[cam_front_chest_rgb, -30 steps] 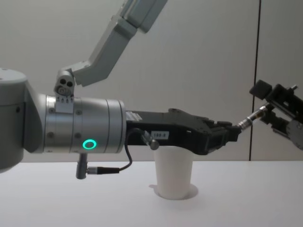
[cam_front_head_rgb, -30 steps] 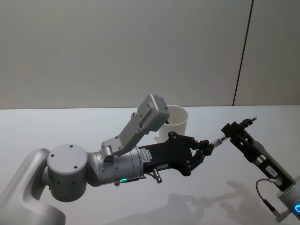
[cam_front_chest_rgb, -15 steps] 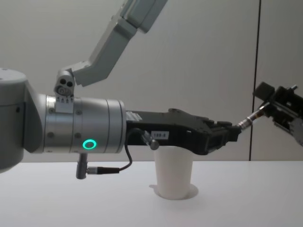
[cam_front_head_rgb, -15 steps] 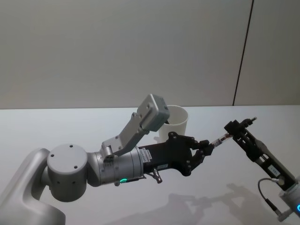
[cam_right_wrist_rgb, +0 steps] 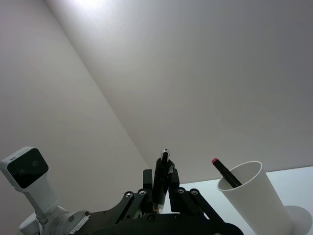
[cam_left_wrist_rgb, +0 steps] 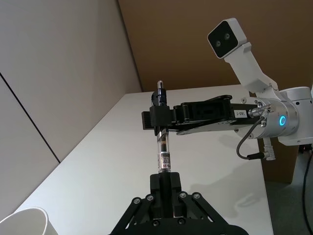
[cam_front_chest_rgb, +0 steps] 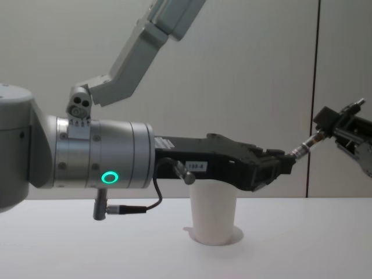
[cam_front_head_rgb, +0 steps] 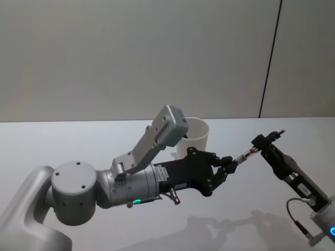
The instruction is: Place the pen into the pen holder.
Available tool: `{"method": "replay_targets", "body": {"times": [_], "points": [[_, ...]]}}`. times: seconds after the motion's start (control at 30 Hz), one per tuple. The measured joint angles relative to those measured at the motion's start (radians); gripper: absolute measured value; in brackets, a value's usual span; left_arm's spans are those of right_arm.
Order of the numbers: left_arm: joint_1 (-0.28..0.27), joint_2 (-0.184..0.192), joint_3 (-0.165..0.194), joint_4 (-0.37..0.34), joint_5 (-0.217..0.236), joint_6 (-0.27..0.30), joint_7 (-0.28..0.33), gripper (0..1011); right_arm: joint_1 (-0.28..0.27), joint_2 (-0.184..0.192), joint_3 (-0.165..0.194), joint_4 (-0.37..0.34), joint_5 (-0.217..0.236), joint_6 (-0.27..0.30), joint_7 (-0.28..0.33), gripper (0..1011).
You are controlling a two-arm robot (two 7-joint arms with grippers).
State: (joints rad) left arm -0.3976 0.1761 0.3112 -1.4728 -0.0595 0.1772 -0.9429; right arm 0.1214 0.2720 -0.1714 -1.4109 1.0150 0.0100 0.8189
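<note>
Head view: the pen [cam_front_head_rgb: 245, 155] hangs in the air above the table [cam_front_head_rgb: 78, 146], bridged between both arms. The left gripper [cam_front_head_rgb: 230, 161] pinches its lower end. The right gripper [cam_front_head_rgb: 259, 141] is clamped on it farther up, and the pen's tip pokes out beyond. The cup [cam_front_head_rgb: 199, 138] stands on the table behind the left arm, apart from the pen.

Left wrist view: the left gripper's fingers [cam_left_wrist_rgb: 165, 182] are pressed onto the near end of the pen [cam_left_wrist_rgb: 163, 152], and the right gripper [cam_left_wrist_rgb: 159, 120] grips it farther off. A bit of the cup's rim [cam_left_wrist_rgb: 27, 218] shows below.

Right wrist view: the pen rises between the right gripper's closed fingers. The cup [cam_right_wrist_rgb: 247, 196] already holds a second pen [cam_right_wrist_rgb: 225, 174] with a pinkish end, leaning on the rim.

Chest view: the pen [cam_front_chest_rgb: 306, 145] slants up from the left gripper [cam_front_chest_rgb: 288, 160] to the right one, higher than the cup's [cam_front_chest_rgb: 213, 215] mouth and off to its right.

This looks like a hand-over between the arms; which way it goes I cannot tell. Next, one gripper would have to let go. The other would then carry the pen over the cup's mouth, turn it upright and lower it in beside the second pen, gently, since a paper cup tips easily.

The table is plain, white and matt. The wall [cam_front_head_rgb: 131, 52] behind is bare and pale, with one dark upright seam [cam_front_head_rgb: 269, 63]
</note>
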Motion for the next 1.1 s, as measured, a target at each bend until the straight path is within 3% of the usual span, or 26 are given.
{"method": "replay_targets", "body": {"times": [0.73,1.1], "points": [[0.000,0.000,0.000,0.000,-0.001,0.000,0.000,148,-0.005,0.007,-0.010,-0.017,-0.013,-0.014,-0.024,168],[0.000,0.000,0.000,0.000,-0.001,0.000,-0.001,471,-0.005,0.010,-0.016,-0.022,-0.017,-0.017,-0.031,166]]}}
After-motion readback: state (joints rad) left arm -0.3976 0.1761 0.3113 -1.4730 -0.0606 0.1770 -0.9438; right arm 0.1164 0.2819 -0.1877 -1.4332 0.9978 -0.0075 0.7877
